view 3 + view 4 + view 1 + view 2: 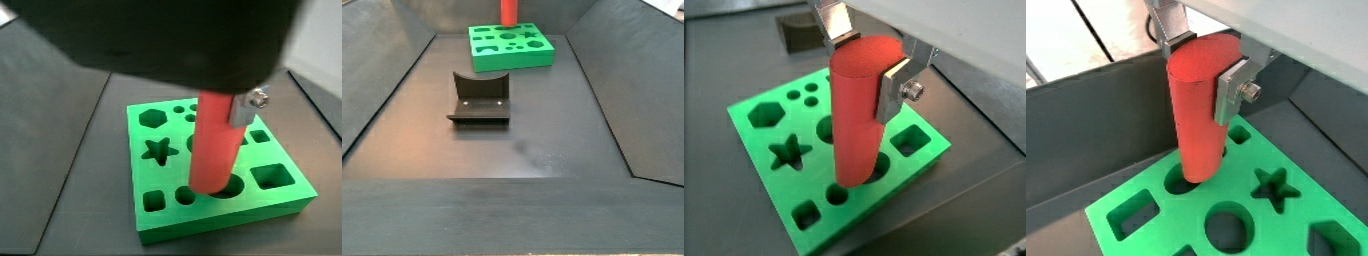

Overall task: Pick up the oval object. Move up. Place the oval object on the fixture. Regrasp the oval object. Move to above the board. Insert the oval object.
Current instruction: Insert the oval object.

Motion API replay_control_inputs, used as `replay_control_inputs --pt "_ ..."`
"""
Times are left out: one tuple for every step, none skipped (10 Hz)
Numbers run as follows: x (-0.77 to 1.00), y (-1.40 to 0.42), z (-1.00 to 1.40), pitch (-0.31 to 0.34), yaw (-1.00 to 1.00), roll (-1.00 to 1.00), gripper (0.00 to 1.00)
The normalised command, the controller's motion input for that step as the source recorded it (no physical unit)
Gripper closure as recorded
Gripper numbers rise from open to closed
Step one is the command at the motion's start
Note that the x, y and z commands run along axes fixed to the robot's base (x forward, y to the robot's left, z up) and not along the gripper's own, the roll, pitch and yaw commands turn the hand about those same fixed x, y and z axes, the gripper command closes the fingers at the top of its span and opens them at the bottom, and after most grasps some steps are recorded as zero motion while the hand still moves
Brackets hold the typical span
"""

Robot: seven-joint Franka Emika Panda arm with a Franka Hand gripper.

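Note:
My gripper (867,60) is shut on the top of the red-orange oval object (858,110) and holds it upright over the green board (811,180). One silver finger (895,88) with a screw presses its side, and the other finger sits behind it. The peg's lower end hangs above the board, close to a rounded hole near the board's edge. Both wrist views show this (1197,110), and so does a side view (214,140). In a side view the peg (509,12) is held above the board (509,62). The fixture (480,98) stands empty in front of the board.
The board has star, hexagon, round and square holes around the peg (160,178). Dark sloping walls (396,90) enclose the floor on both sides. The floor between the fixture and the near edge (516,150) is bare dark grey.

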Motion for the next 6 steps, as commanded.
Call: replay_control_inputs --pt "0.27 -0.26 0.09 0.02 -0.48 0.28 1.0" --pt "0.37 -0.28 0.0 0.0 -0.56 0.16 1.0" --pt "0.59 -0.26 -0.09 0.0 -0.39 0.19 1.0" --pt "0.7 -0.23 -0.2 0.044 -0.21 0.25 1.0" --pt "0.76 -0.17 -0.19 0.091 -0.15 0.23 1.0" --pt "0.74 -0.15 -0.19 0.066 -0.21 0.14 1.0"
